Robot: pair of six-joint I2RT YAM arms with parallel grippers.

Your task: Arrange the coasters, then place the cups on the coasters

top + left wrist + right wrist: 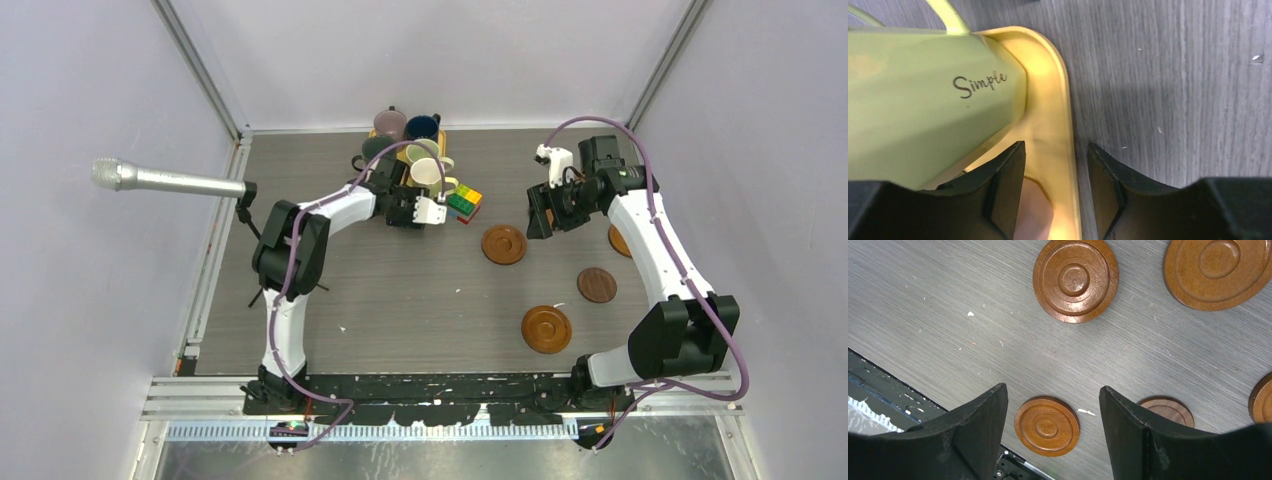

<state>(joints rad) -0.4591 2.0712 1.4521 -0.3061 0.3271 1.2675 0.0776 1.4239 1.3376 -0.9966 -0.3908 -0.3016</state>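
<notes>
Several cups (412, 150) stand bunched on a yellow tray (1063, 100) at the back of the table. In the left wrist view a pale yellow-green cup (923, 100) marked "Simple" fills the left side. My left gripper (1055, 145) straddles the tray's rim, one finger inside and one over the table, the jaws apart around it. Brown round coasters lie on the right half: one (503, 244) by my right gripper (541, 220), a darker one (597, 285), and one (546, 329) near the front. My right gripper (1053, 390) hangs open above them, holding nothing.
A multicoloured cube (463, 203) lies just right of the tray. A microphone (165, 180) pokes in from the left wall. Another coaster (618, 241) is half hidden behind the right arm. White walls close in the table on three sides.
</notes>
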